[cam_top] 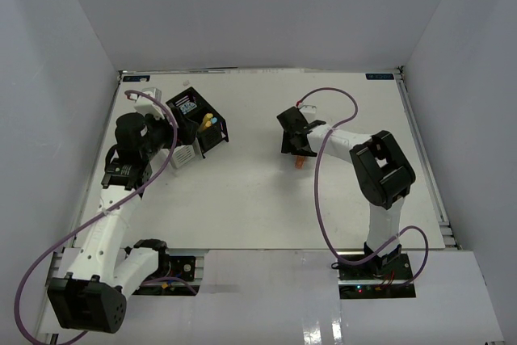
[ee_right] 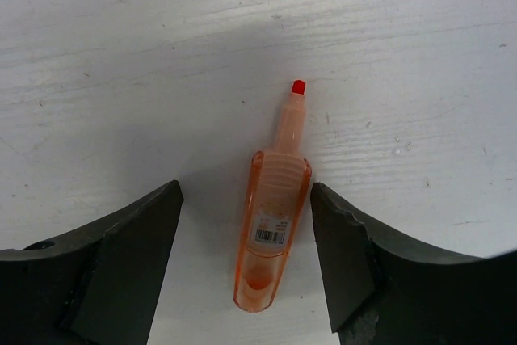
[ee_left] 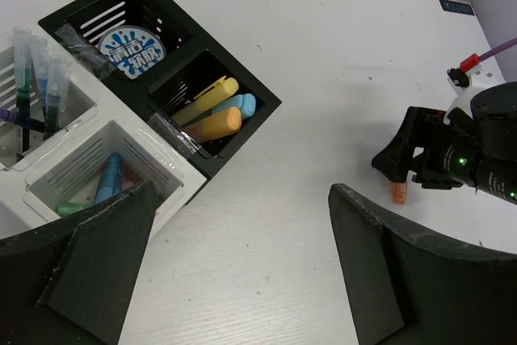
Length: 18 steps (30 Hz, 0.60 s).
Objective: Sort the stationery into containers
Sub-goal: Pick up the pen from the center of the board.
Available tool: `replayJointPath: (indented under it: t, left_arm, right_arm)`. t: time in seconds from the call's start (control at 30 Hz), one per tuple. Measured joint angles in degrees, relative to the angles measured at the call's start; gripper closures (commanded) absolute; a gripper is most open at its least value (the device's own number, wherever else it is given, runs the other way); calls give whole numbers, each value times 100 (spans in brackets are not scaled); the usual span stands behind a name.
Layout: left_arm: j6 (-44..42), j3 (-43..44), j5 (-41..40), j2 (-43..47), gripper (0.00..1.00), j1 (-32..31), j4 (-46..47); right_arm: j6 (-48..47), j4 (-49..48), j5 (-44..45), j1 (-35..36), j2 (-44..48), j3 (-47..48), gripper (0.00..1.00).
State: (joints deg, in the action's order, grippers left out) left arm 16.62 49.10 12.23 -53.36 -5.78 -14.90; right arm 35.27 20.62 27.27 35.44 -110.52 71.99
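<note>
An uncapped orange highlighter (ee_right: 271, 232) lies on the white table, tip pointing away. My right gripper (ee_right: 246, 195) is open and straddles it: the right finger is nearly touching its body, the left finger stands a gap away. From above, the same highlighter (cam_top: 299, 162) pokes out under the right gripper (cam_top: 296, 149). My left gripper (ee_left: 242, 191) hangs open and empty over the containers. The black containers (ee_left: 266, 103) hold a round blue-white tub (ee_left: 129, 48) and yellow, blue and orange highlighters (ee_left: 212, 111). The white containers (ee_left: 174, 169) hold pens (ee_left: 36, 78) and more highlighters (ee_left: 109, 177).
The container cluster (cam_top: 198, 123) sits at the table's back left, right under the left arm's wrist. White walls enclose the table on three sides. A purple cable (cam_top: 323, 191) loops beside the right arm.
</note>
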Motion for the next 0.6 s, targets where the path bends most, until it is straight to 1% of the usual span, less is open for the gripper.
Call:
replayJointPath:
  t: [0.03,0.13,0.17,0.2,0.23,0.33,0.37,0.43,0.47,0.53,0.6]
  left_arm:
    - [0,0,26,-9,2,0,0]
    - [0,0,68,-39,2,0,2]
    - [0,0,74,-46,2,0,4]
    - [0,0,81,-50,2,0,7]
    - [2,0,98,-55,2,0,11]
    - [4,-4,232,-63,2,0,39]
    - [15,-13,350,-70,2,0,70]
    - [50,-57,640,-101,2,4,177]
    - [87,-81,874,-138,2,4,236]
    - [179,-114,1329,-254,2,-2,369]
    - [293,-146,1773,-389,2,-42,492]
  right_arm:
    - [24,-15,4,0,-11,7,31]
    - [70,-55,4,11,-26,15,39]
    - [81,-70,4,17,-28,15,44]
    - [83,-94,4,24,-33,15,47]
    - [85,-105,9,28,-35,15,53]
    - [79,-111,13,31,-37,13,56]
    - [72,-111,22,31,-35,11,63]
    - [22,-149,44,33,-9,-33,67]
    - [4,-181,61,33,39,-96,73]
    - [-70,-284,72,31,214,-352,75]
    - [-164,-343,66,31,455,-640,75]
